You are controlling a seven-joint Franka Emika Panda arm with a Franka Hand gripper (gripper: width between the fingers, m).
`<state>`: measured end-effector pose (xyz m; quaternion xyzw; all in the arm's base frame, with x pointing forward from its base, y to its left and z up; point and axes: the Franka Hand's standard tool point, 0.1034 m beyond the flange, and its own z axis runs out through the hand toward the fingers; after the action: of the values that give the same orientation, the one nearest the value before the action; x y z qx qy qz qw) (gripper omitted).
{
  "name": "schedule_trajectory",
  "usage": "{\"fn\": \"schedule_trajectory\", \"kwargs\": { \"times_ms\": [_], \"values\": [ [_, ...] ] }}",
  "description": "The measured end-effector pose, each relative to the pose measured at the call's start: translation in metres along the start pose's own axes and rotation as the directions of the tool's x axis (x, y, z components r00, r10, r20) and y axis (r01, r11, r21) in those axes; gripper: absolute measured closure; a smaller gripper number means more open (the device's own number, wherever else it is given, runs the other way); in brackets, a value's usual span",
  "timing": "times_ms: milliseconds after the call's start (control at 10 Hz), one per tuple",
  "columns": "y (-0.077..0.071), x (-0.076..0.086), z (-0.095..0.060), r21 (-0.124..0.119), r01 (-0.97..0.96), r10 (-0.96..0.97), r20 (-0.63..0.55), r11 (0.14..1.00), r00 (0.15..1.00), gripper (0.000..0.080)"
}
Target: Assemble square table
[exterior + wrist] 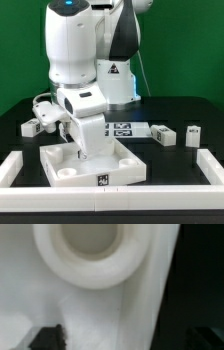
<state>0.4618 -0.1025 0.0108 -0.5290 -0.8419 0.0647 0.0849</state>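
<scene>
Gripper (79, 152) low over tabletop (128, 160), arm (75, 50) vertical

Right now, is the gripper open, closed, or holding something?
Gripper: open; it is down at the tabletop.

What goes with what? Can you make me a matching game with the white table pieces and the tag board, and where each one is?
Things:
1. tabletop
2. marker board
3. pair of legs
4. lone leg

Places:
A. at the exterior view's right, side by side
B. front middle, with a tag on its near edge
C. at the exterior view's left
D. lying flat behind the tabletop

Pairs: 1-B, 2-D, 3-A, 4-C.
</scene>
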Motion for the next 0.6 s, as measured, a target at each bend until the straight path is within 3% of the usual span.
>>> {"fn": "schedule_trajectory", "kwargs": {
  "times_ms": [100,400,600],
  "values": [
    [0.0003,-0.0005,-0.0001,-0.001,-0.002,0.002,0.001,1.0,1.0,0.0279],
    [-0.0002,-0.0007,0.0004,0.0,-0.003,0.003,0.001,1.0,1.0,0.072],
    [0.0017,-0.0025,-0.0012,-0.01,-0.005,0.005,0.007,1.0,1.0,0.0722]
  ]
}}
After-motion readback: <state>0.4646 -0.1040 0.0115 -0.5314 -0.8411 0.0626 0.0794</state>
